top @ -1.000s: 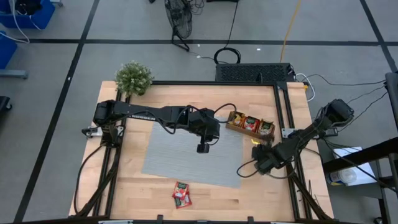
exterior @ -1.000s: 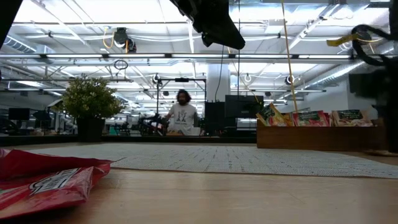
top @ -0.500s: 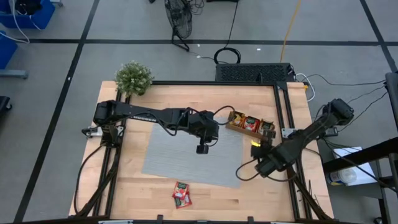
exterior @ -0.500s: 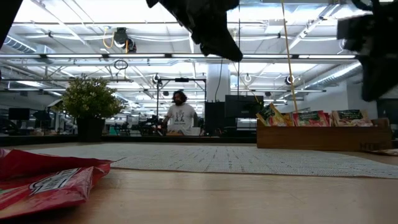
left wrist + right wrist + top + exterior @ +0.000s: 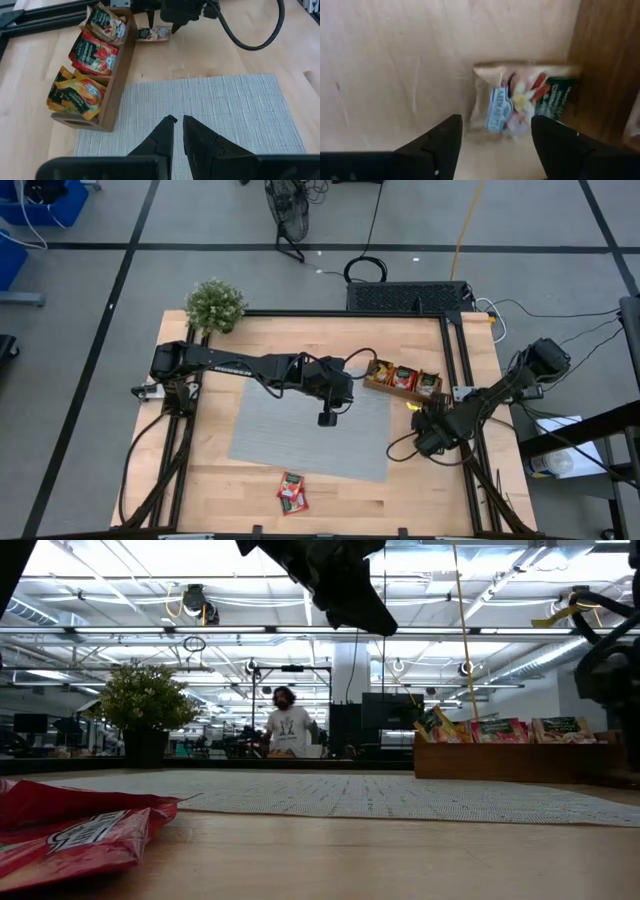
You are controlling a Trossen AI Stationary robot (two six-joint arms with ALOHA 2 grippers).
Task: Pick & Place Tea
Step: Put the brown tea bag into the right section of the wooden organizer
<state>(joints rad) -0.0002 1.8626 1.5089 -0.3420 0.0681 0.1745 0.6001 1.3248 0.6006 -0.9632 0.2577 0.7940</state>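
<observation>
A pale tea sachet [image 5: 520, 100] lies flat on the wood beside the brown compartment tray's [image 5: 403, 380] near right corner; it also shows in the left wrist view [image 5: 152, 34]. My right gripper [image 5: 495, 145] hangs open over it, pointing down, a finger on either side and touching nothing. Inside the tray stand pale-green [image 5: 105, 22], red [image 5: 92, 50] and orange-yellow [image 5: 75, 95] sachets. Two red sachets [image 5: 292, 492] lie near the table's front edge. My left gripper [image 5: 177, 120] is held above the grey mat [image 5: 300, 430], shut and empty.
A potted plant [image 5: 215, 305] stands at the far left corner. A black frame [image 5: 455, 350] runs along the table's far and right edges, close to the tray. In the room beyond the table a person [image 5: 285, 725] shows.
My right gripper rose near the tray's near right corner, then sank again over the pale sachet, which has stayed on the wood.
</observation>
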